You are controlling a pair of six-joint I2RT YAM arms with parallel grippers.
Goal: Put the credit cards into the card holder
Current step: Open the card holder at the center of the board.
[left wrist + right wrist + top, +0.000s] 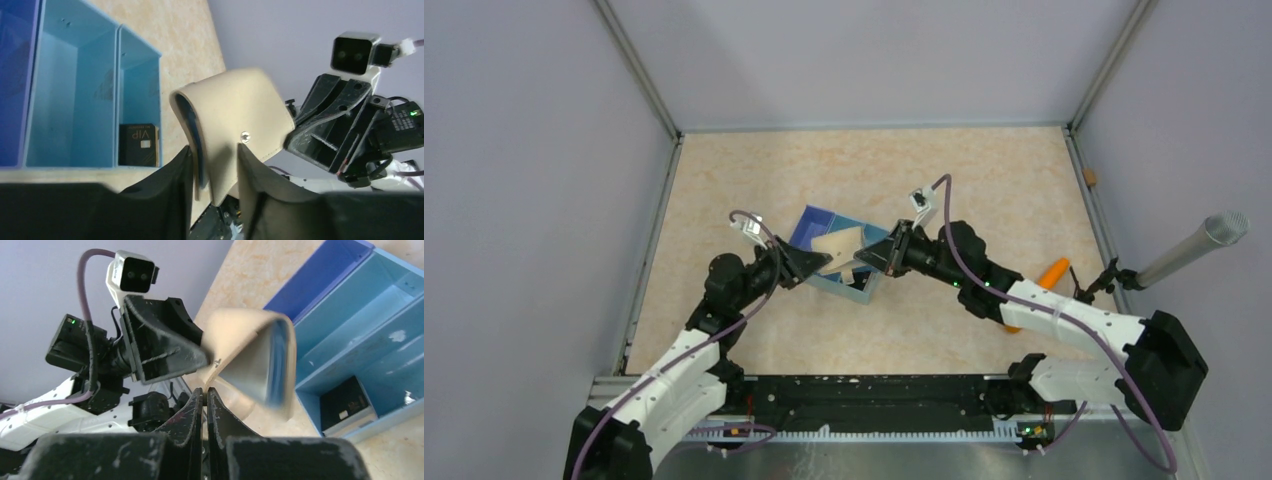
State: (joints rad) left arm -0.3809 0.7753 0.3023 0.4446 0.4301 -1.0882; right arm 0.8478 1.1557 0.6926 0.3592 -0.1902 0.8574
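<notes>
card holder (842,243): beige sleeve held in the air above the blue tray, at mid-table, spanning the gap between the two grippers. Its mouth is bowed open.
left gripper (213,152): opening around the holder's lower edge, just beside the snap stud. It appears to be letting go.
right gripper (205,390): fingers pressed almost together on a thin flap of the holder. This looks meant to keep hold of the holder as the left gripper lets go.
credit card (196,132): a light-blue edge shows inside the curved mouth, between the flaps. How deep it sits cannot be told.
blue tray (816,222): rests on the table directly under the holder, so a dropped card would probably land in it.
black VIP card (139,145): lies flat in the light-blue end compartment, apart from both grippers.
stage (judged): one card is at least partly in. Seating it fully seems to be the step in hand.
risk (judged): the right gripper's hold could slip off the thin flap and let the mouth spring shut.
</notes>
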